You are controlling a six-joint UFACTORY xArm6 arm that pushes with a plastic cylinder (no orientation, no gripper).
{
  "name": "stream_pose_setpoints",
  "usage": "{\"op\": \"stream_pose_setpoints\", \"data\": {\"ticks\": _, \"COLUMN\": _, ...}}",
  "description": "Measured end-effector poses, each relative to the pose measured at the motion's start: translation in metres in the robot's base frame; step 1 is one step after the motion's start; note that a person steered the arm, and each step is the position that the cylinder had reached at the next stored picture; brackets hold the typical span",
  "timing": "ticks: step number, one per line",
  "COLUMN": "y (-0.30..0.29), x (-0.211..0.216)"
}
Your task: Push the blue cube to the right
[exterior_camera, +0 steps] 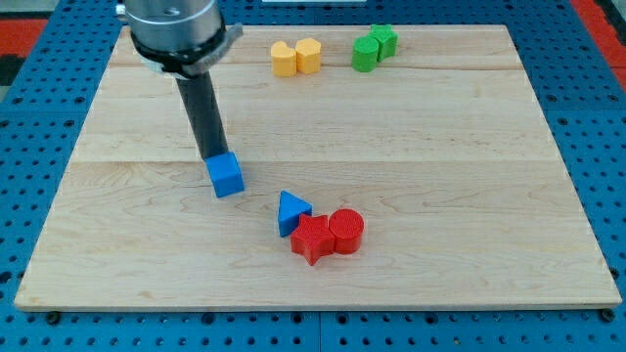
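The blue cube (226, 176) sits on the wooden board (440, 176), left of centre. My tip (214, 156) stands right at the cube's upper-left edge, touching or almost touching it. The dark rod rises from there up to the view's top left.
A blue triangular block (291, 211) lies to the lower right of the cube, next to a red star-shaped block (313, 239) and a red cylinder (346, 231). Two yellow blocks (295, 57) and two green blocks (375, 47) sit near the board's top edge.
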State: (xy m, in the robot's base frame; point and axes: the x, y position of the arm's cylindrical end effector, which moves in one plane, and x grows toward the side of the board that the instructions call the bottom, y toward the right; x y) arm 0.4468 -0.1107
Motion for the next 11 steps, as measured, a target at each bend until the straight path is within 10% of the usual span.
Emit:
{"op": "stream_pose_setpoints", "data": {"ticks": 2, "y": -0.083, "x": 0.015}}
{"op": "stream_pose_setpoints", "data": {"ticks": 6, "y": 0.053, "x": 0.024}}
{"op": "stream_pose_setpoints", "data": {"ticks": 11, "y": 0.049, "x": 0.003}}
